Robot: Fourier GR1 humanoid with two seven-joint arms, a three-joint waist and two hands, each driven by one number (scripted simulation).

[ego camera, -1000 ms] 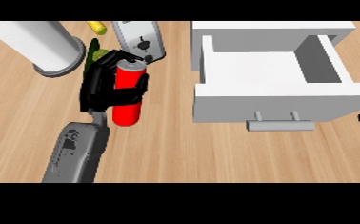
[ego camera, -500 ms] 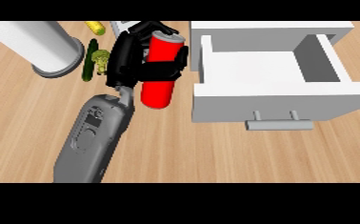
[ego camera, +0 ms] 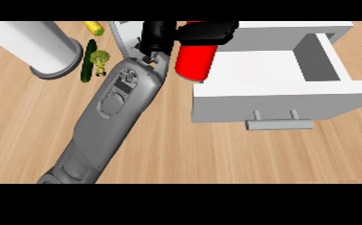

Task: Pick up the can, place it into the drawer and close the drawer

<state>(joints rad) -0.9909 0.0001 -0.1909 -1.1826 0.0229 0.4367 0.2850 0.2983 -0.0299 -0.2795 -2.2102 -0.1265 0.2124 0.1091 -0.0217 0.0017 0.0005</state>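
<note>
Counter [ego camera: 212, 157]: light wood grain, matt. Can [ego camera: 192, 63]: smooth red, slight sheen. Drawer [ego camera: 268, 105]: plain white, matt; handle [ego camera: 279, 124] grey, metal-like. Forearm [ego camera: 113, 109]: smooth grey plastic look. Hand [ego camera: 201, 31]: matt black.

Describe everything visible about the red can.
The red cylindrical can has a smooth, glossy body with no label showing. It is held off the wooden counter, tilted a little, its lower end towards the view's bottom. The black left robot hand curls round its upper part and the view's upper edge cuts off the top. It hangs over the left front corner of the open white drawer, partly above the drawer's inside, and nothing but the hand appears to touch it.
</note>
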